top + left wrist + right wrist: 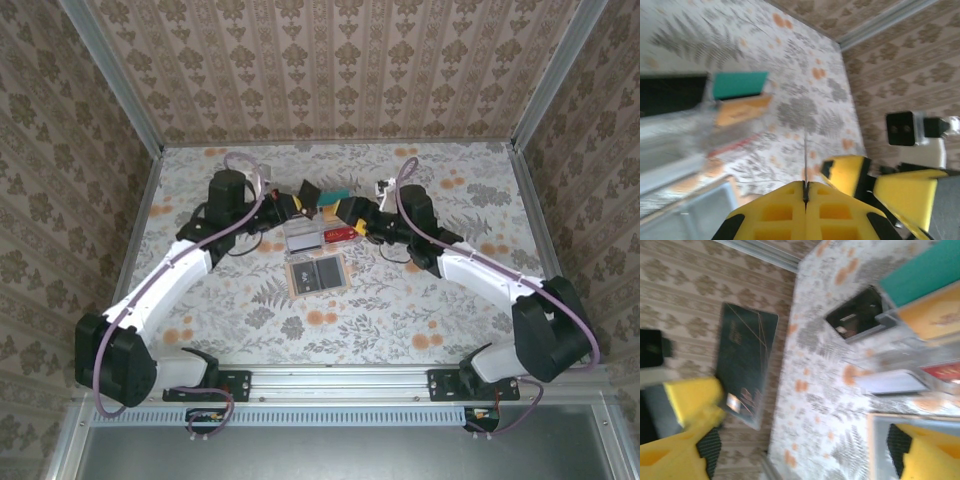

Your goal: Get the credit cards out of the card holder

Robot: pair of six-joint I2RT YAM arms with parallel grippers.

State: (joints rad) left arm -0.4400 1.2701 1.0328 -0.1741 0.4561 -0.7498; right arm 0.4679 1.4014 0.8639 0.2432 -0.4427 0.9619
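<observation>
Most of the way through, judging by cards lying outside the card holder [317, 273].
Clamping a dark card [745, 365] in the left gripper [805, 186], fingers pressed together on its edge, frame left; holding the right gripper [802, 450] spread wide, gripping nothing; showing teal card [337, 197], orange card [330, 211] and red card [337, 236] at the clear tray [303, 240], upper centre; leaving the holder open at centre, pockets too small for checking.

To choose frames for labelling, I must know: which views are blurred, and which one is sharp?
Top external view: sharp, evenly lit. Left wrist view: motion blur smears the clear tray and teal card; the left claw looks crisper. Right wrist view: also blurred, though the black card is recognisable.
</observation>
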